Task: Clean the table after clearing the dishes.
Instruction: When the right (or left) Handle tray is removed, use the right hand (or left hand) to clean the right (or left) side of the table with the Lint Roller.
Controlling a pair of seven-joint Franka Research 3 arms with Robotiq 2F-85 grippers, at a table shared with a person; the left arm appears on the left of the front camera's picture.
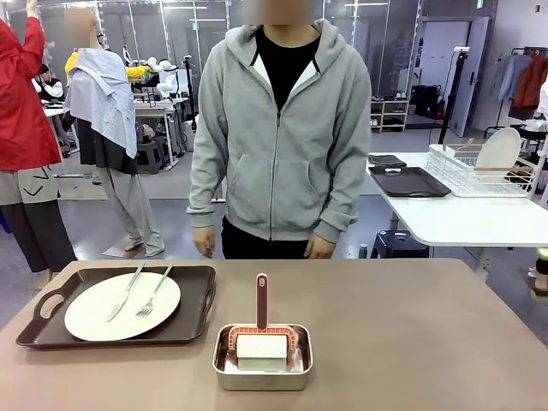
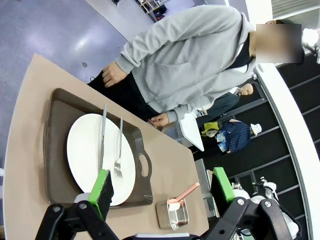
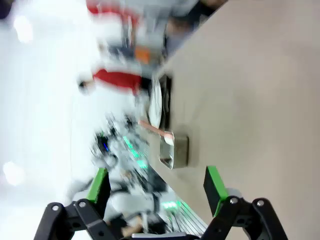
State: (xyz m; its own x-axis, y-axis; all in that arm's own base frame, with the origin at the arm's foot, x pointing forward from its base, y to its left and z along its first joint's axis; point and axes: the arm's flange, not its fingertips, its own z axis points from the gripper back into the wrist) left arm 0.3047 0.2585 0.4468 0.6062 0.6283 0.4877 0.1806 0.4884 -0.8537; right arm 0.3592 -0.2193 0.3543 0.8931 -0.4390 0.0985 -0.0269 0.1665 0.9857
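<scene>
A white plate [image 1: 86, 324], with a knife [image 1: 127, 291] and fork [image 1: 156, 291] laid side by side across it, is seen on a dark brown handled tray [image 1: 197, 301] at the left part of the taupe surface [image 1: 428, 334]. Just beside the tray, near the front edge, a small steel pan [image 1: 262, 379] is set, with a tool [image 1: 262, 346] of dusty-red handle and white head lodged in it. A person in a grey hoodie [image 1: 282, 154] is stood at the far side, hands hanging clear of the surface. The left end effector [image 2: 161, 187] is held wide and empty, the tray visible beyond its green pads. The right end effector [image 3: 156, 184] is likewise spread wide, nothing gripped, in a blurred view.
</scene>
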